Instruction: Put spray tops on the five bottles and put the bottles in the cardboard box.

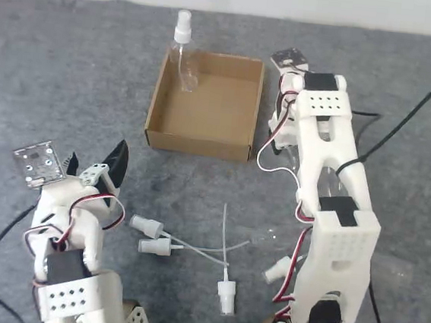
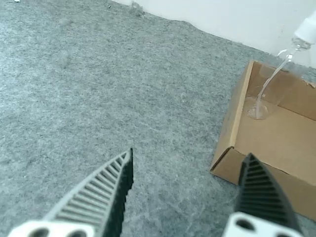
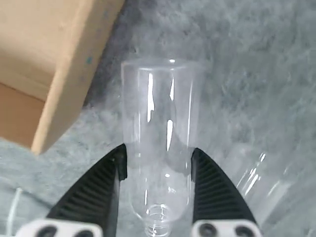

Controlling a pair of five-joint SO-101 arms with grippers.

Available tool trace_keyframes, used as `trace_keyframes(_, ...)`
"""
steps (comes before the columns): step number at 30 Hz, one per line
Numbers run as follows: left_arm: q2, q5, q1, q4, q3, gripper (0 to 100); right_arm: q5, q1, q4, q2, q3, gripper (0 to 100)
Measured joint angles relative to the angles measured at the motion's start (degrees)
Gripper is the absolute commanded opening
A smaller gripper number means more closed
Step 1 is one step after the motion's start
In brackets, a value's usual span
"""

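Note:
My right gripper (image 3: 158,150) is shut on a clear capless bottle (image 3: 160,103) that lies on the carpet just beside the right wall of the cardboard box (image 1: 206,103), neck towards the camera. A second clear bottle (image 3: 266,182) lies close by. One bottle with a spray top (image 1: 184,51) stands in the box's far left corner. Several loose spray tops (image 1: 155,237) with long tubes lie between the two arms. My left gripper (image 2: 190,153) is open over bare carpet, short of the box's near left corner, with nothing between its fingers.
Another clear bottle (image 1: 392,266) lies at the right, beside the right arm (image 1: 334,196). A spray top (image 1: 227,296) sits near the front edge, and one more (image 1: 275,270) lies by the right arm's base. Cables trail at the right and the front left.

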Motion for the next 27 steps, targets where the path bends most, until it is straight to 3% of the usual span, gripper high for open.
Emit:
trace_keyframes(9, 0.00, 0.00, 0.00, 0.00, 0.00, 32, -18.64, -2.81, 7.12, -3.08, 0.00, 5.9)
trace_keyframes(18, 0.00, 0.00, 0.00, 0.00, 0.00, 32, -47.74, -5.27, 9.05, -3.08, 0.00, 5.9)
trace_keyframes(27, 0.00, 0.00, 0.00, 0.00, 0.00, 32, -50.55, -5.36, 9.05, -3.08, 0.00, 5.8)
